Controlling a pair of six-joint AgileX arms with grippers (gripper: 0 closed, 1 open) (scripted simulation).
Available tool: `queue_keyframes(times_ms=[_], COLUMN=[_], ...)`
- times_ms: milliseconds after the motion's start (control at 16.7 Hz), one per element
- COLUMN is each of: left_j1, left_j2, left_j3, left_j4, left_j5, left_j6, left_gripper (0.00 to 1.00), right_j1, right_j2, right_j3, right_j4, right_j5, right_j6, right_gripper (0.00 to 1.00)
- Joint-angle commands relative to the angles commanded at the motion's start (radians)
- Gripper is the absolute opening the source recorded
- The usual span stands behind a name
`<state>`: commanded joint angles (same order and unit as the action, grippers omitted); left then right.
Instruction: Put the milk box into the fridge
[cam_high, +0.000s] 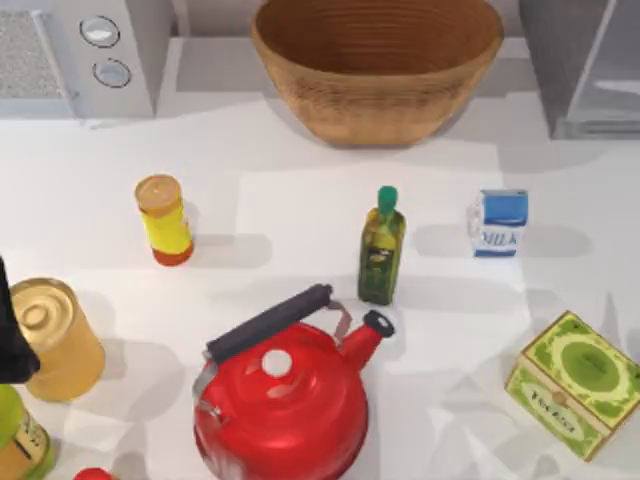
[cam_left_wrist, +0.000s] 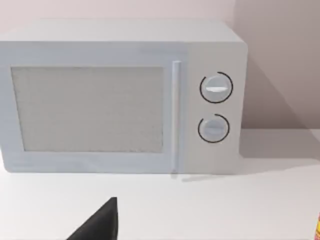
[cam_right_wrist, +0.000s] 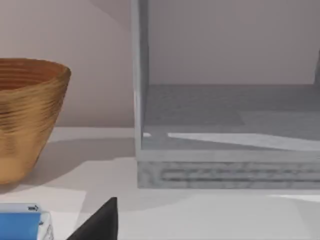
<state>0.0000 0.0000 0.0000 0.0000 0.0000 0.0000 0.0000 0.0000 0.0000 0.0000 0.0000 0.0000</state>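
A white table (cam_high: 300, 210) seen from above, described from its left edge to its right. At the far left corner stands a grey microwave (cam_high: 70, 55) with two round knobs; the left wrist view faces its front. A dark part of the left arm (cam_high: 12, 330) shows at the left edge; whether its gripper is spread or pressed together cannot be told. Beside it stands a gold can (cam_high: 55, 340), with a green-labelled bottle (cam_high: 20, 440) at the near left corner. Further in stands a yellow canister (cam_high: 165, 220) with an orange lid. A red kettle (cam_high: 285, 395) with a black handle sits at the near edge, centre. A wicker basket (cam_high: 378, 65) sits at the far edge, centre. An oil bottle (cam_high: 381, 247) with a green cap stands mid-table. The milk box (cam_high: 498, 223) stands upright to its right, apart from it, in front of the fridge (cam_high: 585, 65) at the far right corner, whose interior is open to the right wrist view. A green patterned box (cam_high: 572, 383) lies near the right edge. The right gripper's state cannot be told.
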Motion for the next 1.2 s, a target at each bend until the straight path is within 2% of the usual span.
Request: queue_keyframes(times_ms=[240,480,1200], left_j1=[0.0,0.0,0.0], left_j2=[0.0,0.0,0.0], left_j3=[0.0,0.0,0.0], left_j4=[0.0,0.0,0.0], left_j5=[0.0,0.0,0.0], left_j6=[0.0,0.0,0.0], left_gripper=[1.0,1.0,1.0], right_j1=[0.013,0.079,0.408], right_j2=[0.031,0.222,1.385], right_j3=[0.014,0.088,0.458], right_j4=[0.016,0.098,0.508], right_j5=[0.011,0.071,0.37], right_j6=[0.007,0.044,0.23], right_gripper=[1.0,1.0,1.0])
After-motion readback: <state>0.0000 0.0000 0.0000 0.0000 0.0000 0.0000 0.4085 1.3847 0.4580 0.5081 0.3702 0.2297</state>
